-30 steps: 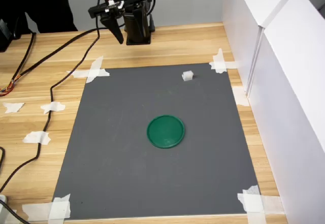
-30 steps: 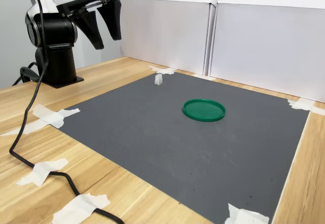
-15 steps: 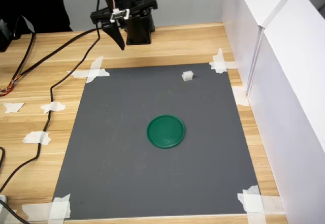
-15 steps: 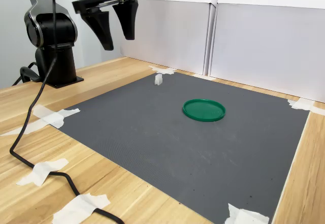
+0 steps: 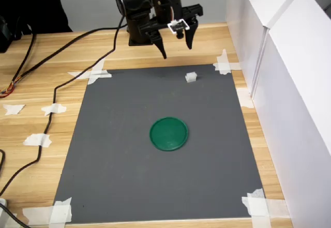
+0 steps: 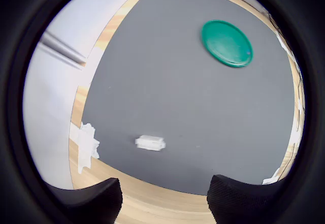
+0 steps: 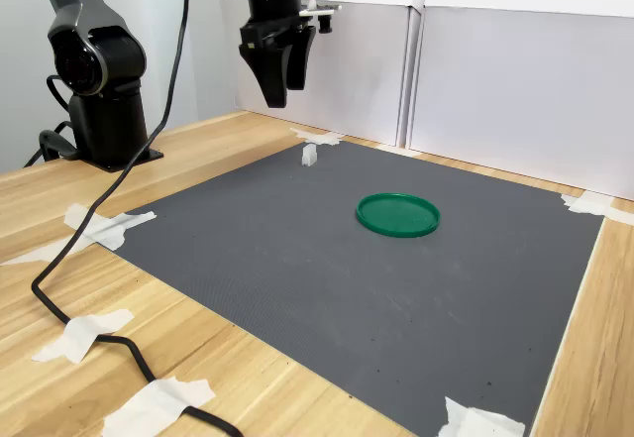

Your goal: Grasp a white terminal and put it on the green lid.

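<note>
Above the grey mat's [image 5: 129, 150] far edge, gripper [image 5: 176, 47] pointing down, jaws spread, white terminal [image 5: 191, 77] just beside

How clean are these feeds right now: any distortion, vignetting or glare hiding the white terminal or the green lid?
Wrist view: strong fisheye bending and a black round vignette, yet the white terminal and green lid are clear. Both exterior views: even light, sharp, undistorted, only soft shadows; the open gripper hangs above the mat's far edge in the first exterior view, hiding neither.
</note>
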### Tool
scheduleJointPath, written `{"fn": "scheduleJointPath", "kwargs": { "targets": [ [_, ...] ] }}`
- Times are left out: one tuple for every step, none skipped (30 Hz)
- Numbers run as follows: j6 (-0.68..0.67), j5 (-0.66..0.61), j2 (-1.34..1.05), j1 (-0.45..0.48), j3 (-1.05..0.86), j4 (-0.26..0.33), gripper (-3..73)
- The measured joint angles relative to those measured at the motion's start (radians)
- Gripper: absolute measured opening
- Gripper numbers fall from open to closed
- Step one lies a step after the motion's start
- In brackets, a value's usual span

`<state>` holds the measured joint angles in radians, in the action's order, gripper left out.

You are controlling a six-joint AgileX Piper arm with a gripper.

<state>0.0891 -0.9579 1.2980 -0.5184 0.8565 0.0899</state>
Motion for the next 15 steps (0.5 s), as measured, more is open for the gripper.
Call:
{"fn": "scheduleJointPath", "kwargs": {
  "targets": [
    [0.011,0.007,0.011,-0.012,0.0,0.001,71.7],
    [0.024,0.017,0.024,-0.023,0.0,0.003,71.7],
    [0.042,0.031,0.037,-0.028,0.0,0.003,71.7],
    [0.06,0.048,0.049,-0.031,0.0,0.002,71.7],
    [0.075,0.067,0.06,-0.032,0.0,-0.001,71.5],
    [0.09,0.085,0.069,-0.032,0.0,-0.003,71.2],
    [0.102,0.098,0.079,-0.032,0.001,-0.005,70.8],
    [0.111,0.109,0.09,-0.032,0.001,-0.005,70.3],
    [0.116,0.116,0.101,-0.032,0.001,-0.005,69.8],
    [0.12,0.124,0.111,-0.032,0.001,-0.005,69.1],
    [0.123,0.131,0.122,-0.032,0.001,-0.005,68.3],
    [0.124,0.137,0.133,-0.032,0.001,-0.005,67.5],
    [0.124,0.14,0.144,-0.032,0.001,-0.005,66.8],
    [0.125,0.141,0.152,-0.032,0.001,-0.005,66.3],
    [0.125,0.142,0.161,-0.032,0.001,-0.006,65.5]
  ]
}}
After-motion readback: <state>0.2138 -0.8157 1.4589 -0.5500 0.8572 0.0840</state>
